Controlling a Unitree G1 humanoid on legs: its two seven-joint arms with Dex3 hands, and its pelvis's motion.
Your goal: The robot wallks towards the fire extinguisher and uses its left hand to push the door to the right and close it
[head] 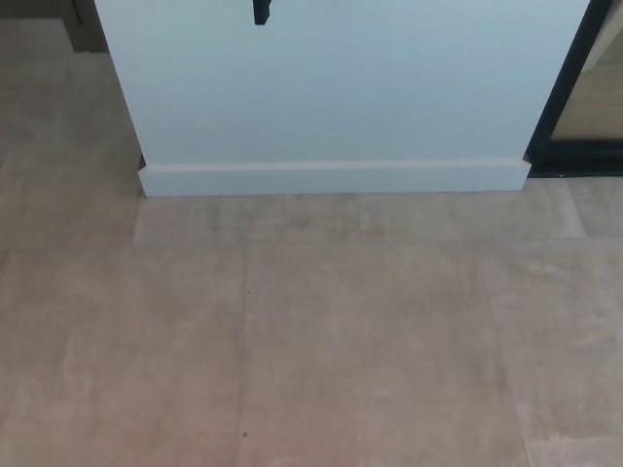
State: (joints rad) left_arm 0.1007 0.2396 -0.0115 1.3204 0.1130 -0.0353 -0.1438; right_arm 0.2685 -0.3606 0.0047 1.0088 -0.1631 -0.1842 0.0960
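A pale blue-white panel [341, 88] fills the top of the head view, with a white skirting board [336, 177] along its foot. A small black fitting [261, 12] hangs at its top edge. No fire extinguisher shows. Neither of my hands is in the picture.
A black frame [565, 97] runs down the panel's right side, with a brown surface behind it. A dark gap lies at the top left [88, 24]. Beige floor tiles [311, 341] cover the lower half.
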